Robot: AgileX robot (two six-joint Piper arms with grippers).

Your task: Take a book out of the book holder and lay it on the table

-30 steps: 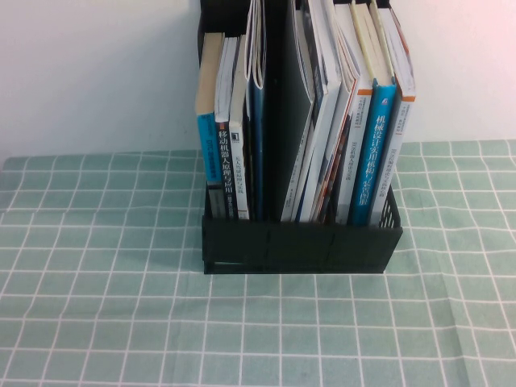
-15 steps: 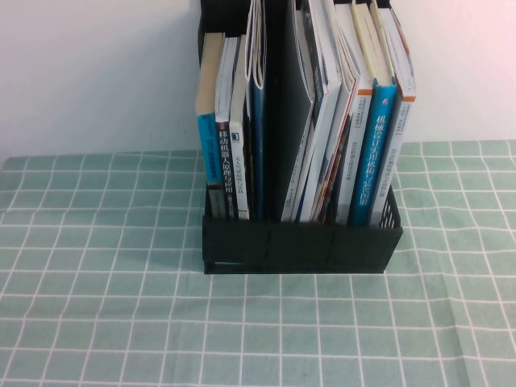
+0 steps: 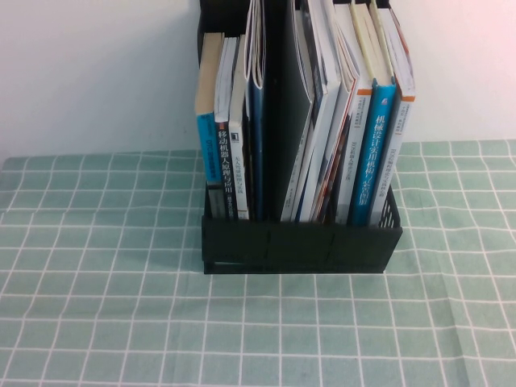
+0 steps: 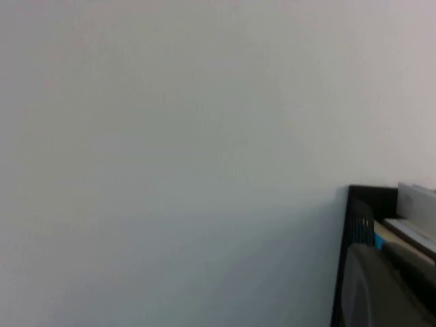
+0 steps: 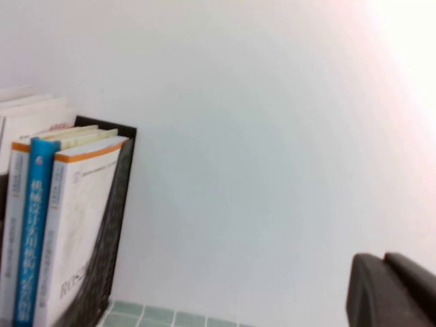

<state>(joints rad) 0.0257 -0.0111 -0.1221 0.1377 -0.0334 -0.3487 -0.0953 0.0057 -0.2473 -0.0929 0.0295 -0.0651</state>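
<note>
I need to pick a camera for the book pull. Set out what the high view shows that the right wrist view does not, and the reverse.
Only the high view shows both compartments of the book holder, its low front wall, and the table in front.

Only the right wrist view shows the right gripper, shut and apart from the holder.

Both show the blue-spined book upright in the right compartment. The left gripper appears in neither.

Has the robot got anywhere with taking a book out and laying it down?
Nothing done: the book stands in the book holder, the table bare of books. Nothing in hand: the right gripper is shut, off beside the rack; the left gripper too. Grasping, lifting and laying remain.
</note>
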